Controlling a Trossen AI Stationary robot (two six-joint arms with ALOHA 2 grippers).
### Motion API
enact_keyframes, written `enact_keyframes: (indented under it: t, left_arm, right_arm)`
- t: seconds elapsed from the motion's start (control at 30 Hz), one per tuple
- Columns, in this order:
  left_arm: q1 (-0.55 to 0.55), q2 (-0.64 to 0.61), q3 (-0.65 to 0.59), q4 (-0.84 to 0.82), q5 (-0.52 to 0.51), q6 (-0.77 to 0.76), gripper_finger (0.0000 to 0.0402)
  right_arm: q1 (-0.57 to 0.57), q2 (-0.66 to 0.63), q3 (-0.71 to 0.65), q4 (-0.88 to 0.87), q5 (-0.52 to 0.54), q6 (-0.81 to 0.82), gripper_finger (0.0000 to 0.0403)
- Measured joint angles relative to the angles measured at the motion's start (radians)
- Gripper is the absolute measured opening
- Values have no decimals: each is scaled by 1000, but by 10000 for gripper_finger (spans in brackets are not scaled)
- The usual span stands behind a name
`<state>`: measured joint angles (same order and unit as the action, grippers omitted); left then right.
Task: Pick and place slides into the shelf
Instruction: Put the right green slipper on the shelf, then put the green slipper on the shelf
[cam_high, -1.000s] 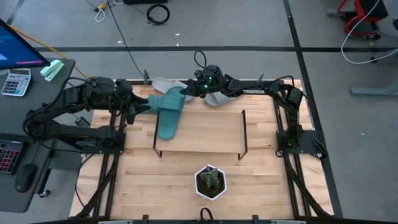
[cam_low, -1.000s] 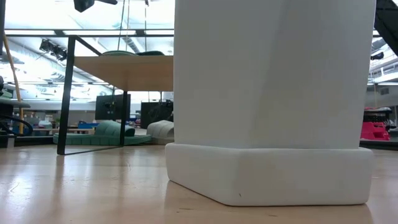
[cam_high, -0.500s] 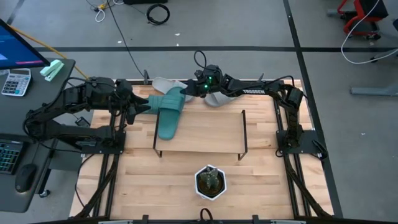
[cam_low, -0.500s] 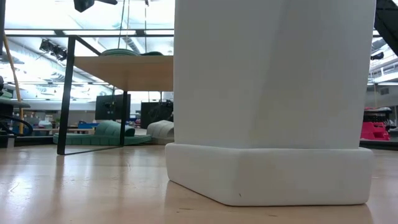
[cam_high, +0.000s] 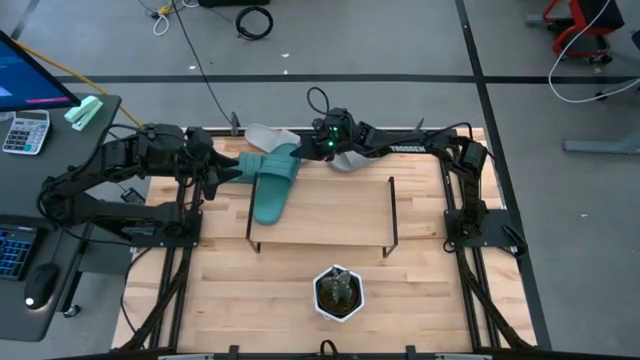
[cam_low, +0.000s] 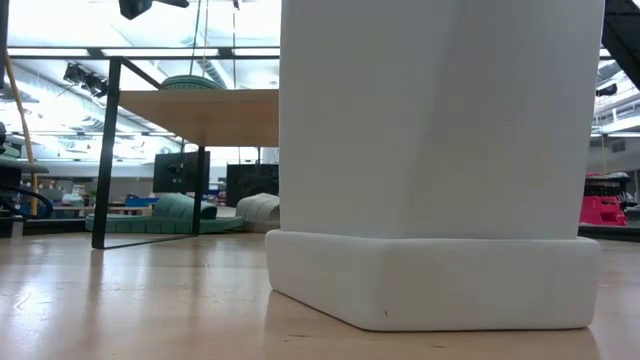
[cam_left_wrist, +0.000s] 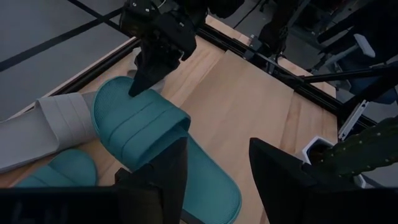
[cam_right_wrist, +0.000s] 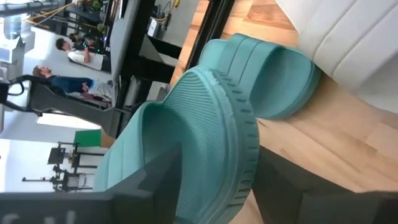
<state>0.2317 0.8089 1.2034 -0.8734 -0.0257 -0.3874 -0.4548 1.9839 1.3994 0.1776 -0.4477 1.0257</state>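
Observation:
One teal slide (cam_high: 272, 190) lies on the shelf (cam_high: 330, 215) at its left end, its far end raised. My right gripper (cam_high: 302, 150) is opening around that end, reaching in from the right. My left gripper (cam_high: 238, 172) is open beside the slide's strap (cam_left_wrist: 146, 130); its fingers stand either side of the sole, and I cannot tell if they touch it. The second teal slide (cam_right_wrist: 273, 81) rests sole down on the table behind the shelf. One grey slide (cam_high: 262, 134) lies at the far edge, another (cam_high: 348, 160) under the right arm. My right gripper has the teal slide's far end rim (cam_right_wrist: 239, 134), the short end beyond the strap, between its two opening fingers. The fingers come slanting down from the far right, as the left wrist view (cam_left_wrist: 144, 78) shows. That end is lifted; the long end (cam_left_wrist: 214, 190) lies on the shelf top.
A white pot with a cactus (cam_high: 338, 292) stands near the table's front edge and fills the low view (cam_low: 430, 150). The shelf top to the right of the slide is bare board. A desk with a keyboard and calculator (cam_high: 25, 130) stands off the table's left.
My right gripper has shifted slightly while opening around the slide's far end. In the low view the teal slide shows a little higher above the shelf board than before. The left arm has kept still.

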Motion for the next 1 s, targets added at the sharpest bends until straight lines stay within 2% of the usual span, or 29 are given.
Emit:
enact_keyframes:
  t: [1.0]
  left_arm:
    - [0,0,0,0,0,1,175]
  right_arm:
    - [-17,-1,12,-69,16,0,270]
